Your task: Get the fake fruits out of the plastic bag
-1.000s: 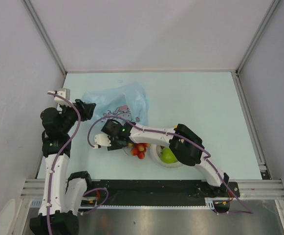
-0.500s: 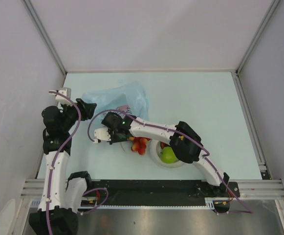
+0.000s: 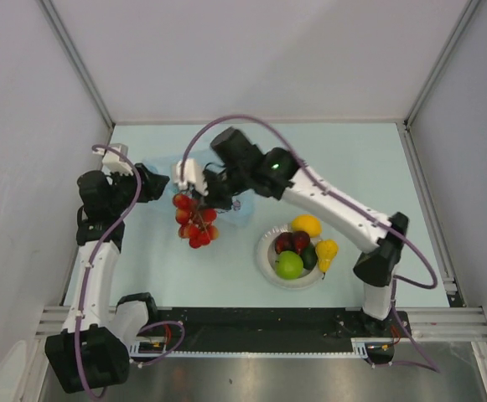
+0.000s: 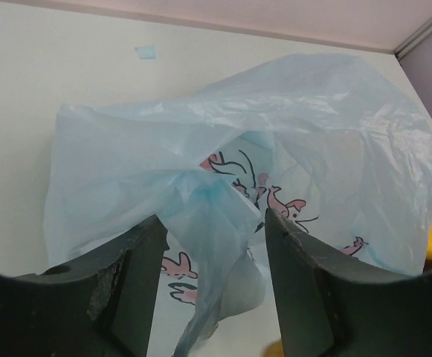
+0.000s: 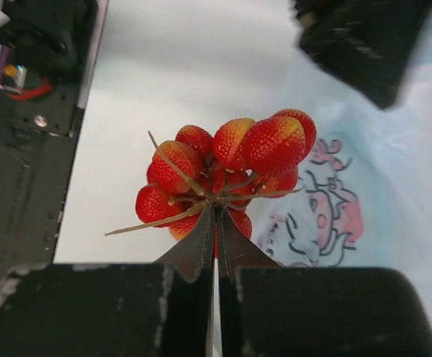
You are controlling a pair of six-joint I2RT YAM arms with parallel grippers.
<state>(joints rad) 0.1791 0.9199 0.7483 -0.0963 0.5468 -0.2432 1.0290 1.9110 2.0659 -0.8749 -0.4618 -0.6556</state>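
My right gripper (image 3: 192,194) is shut on the stem of the bunch of red grapes (image 3: 195,223), which hangs in the air left of the plate. In the right wrist view the fingertips (image 5: 216,216) pinch the stem just under the grapes (image 5: 230,156), with the plastic bag (image 5: 379,186) below. The light-blue bag (image 4: 312,119) lies crumpled at the far left, mostly hidden by the right arm in the top view. My left gripper (image 3: 154,182) is open, and a loose fold of the bag (image 4: 212,223) sits between its fingers. I cannot see any fruit inside the bag.
A white plate (image 3: 265,261) at the front centre holds a lemon (image 3: 306,224), a maroon fruit (image 3: 286,243), an avocado (image 3: 309,256), a green apple (image 3: 290,266) and a pear (image 3: 327,250). Grey walls close in the table on three sides.
My right gripper shut on the grape stem and swung up and back from beside the plate, lifting the bunch. The fruits on the plate are now uncovered. The left arm barely moved.
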